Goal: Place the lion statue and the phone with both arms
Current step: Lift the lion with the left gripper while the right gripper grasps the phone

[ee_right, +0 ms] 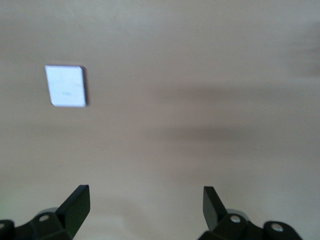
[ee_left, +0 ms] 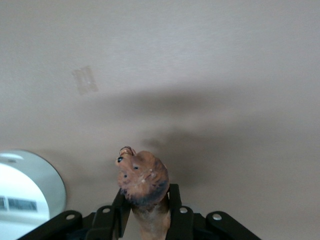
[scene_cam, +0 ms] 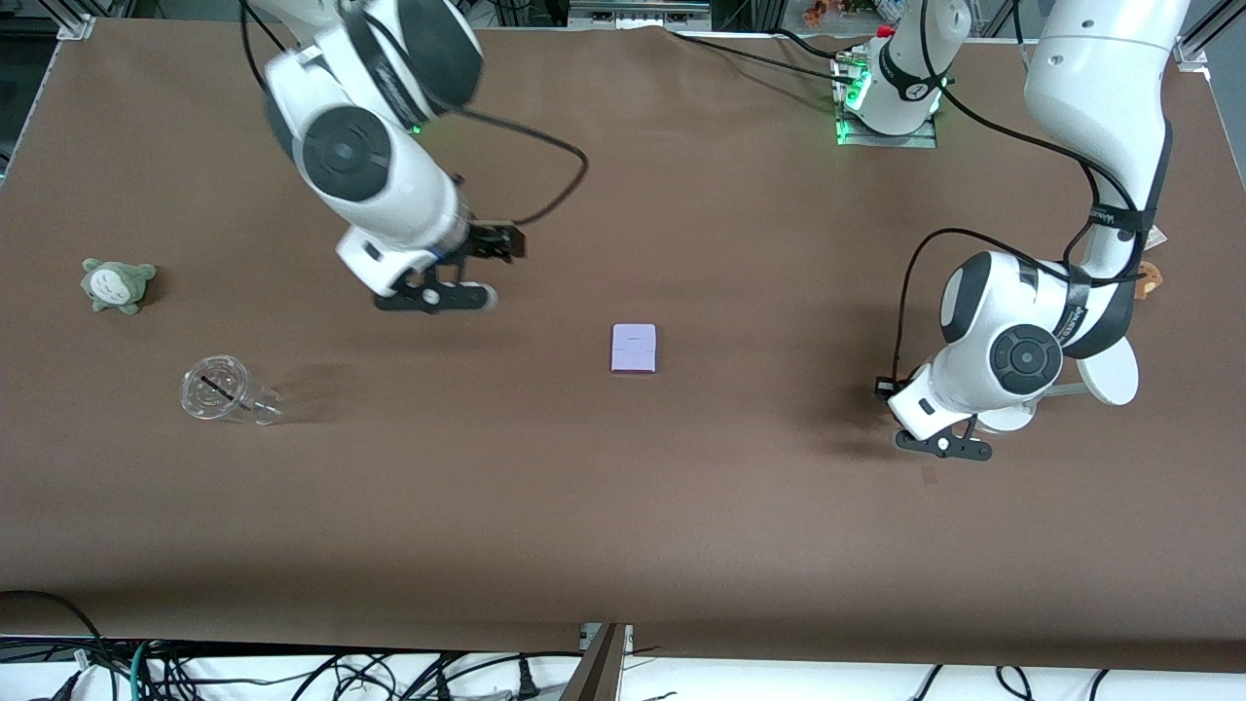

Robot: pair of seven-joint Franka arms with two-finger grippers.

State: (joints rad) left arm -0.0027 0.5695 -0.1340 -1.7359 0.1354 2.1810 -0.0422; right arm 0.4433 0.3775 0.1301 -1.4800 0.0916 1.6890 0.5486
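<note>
My left claw (ee_left: 145,217) clamped on tiny orange-brown lion statue (ee_left: 144,181), above brown worktop (scene_cam: 623,487), toward left arm's end from flat lavender-white phone (scene_cam: 634,349). Lion: light, rigid, likely brittle; grip body. Right claw (ee_right: 146,202) wide, empty, over worktop near phone. Phone: thin, slick; pinch its long edges.

Bare brown table (scene_cam: 623,506) surrounds the phone (scene_cam: 634,349), so I can reach it from any side. Toward my right arm's end, a clear cup (scene_cam: 226,391) (lying on its side) and a grey-green plush (scene_cam: 117,283) stand well apart from it.
</note>
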